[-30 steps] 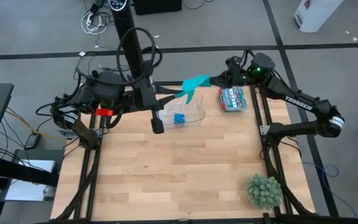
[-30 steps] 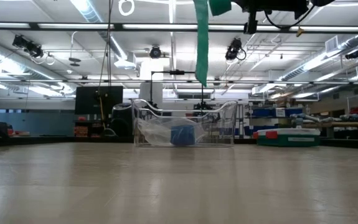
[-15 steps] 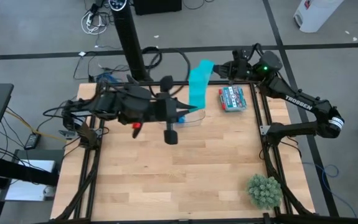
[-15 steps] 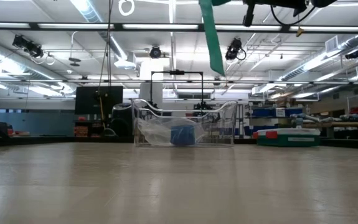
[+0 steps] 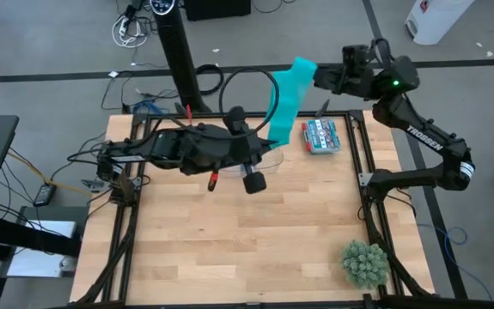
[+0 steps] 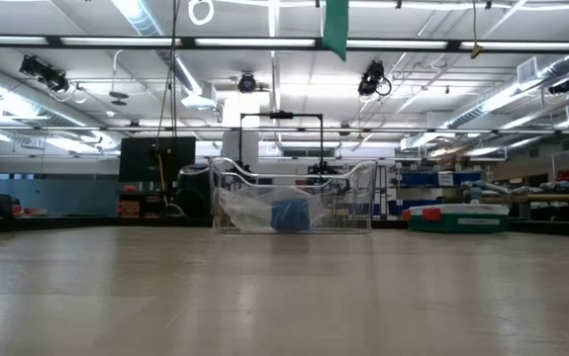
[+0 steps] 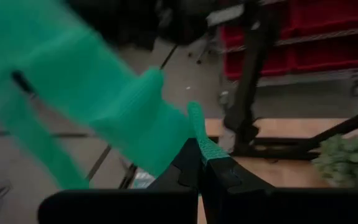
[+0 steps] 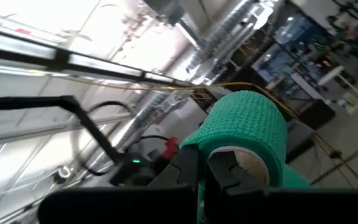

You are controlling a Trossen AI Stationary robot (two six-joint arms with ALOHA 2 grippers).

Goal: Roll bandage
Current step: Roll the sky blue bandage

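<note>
While the low view cuts the bandage (image 6: 335, 25) off at the top edge, the high view shows it strung upper centre between right gripper (image 5: 320, 77) and left gripper (image 5: 268, 148), both fingers pinching it. Behind, a clear bin (image 6: 294, 208) holds a blue roll (image 6: 288, 215).

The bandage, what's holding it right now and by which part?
Both grippers. The right gripper clamps the rolled end of the bandage; the left gripper pinches the loose end of the strip.
</note>
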